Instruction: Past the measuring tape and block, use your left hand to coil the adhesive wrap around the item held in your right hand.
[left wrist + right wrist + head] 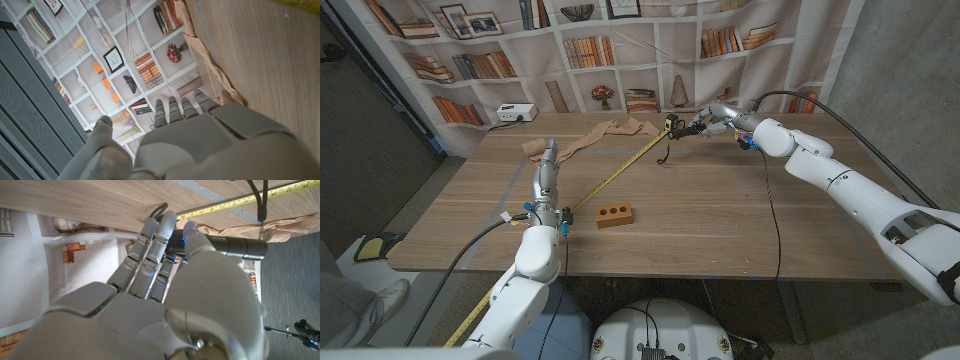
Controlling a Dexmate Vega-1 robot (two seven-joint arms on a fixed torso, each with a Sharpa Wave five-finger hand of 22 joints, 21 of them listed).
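Note:
A tan adhesive wrap (pixel 588 141) lies crumpled at the table's far middle, also seen as the tan wrap (pixel 202 47) along the wood. My left hand (pixel 548 172) stands just short of it with straight, spread fingers (pixel 170 111) and holds nothing. Above the far edge, my right hand (pixel 718 120) grips a black cylindrical item (pixel 684 128), whose barrel (pixel 235 246) sticks out past the fingers (pixel 152 235). A black cord (pixel 663 152) hangs from it. A yellow measuring tape (pixel 610 175) runs diagonally across the table, and a brown wooden block (pixel 614 214) with holes lies beside it.
A white box (pixel 516 112) sits at the table's back left corner. A thin black cable (pixel 772 215) crosses the wood on the right. A bookshelf backdrop hangs behind the table. A person's shoe (pixel 382 300) is on the floor at the left.

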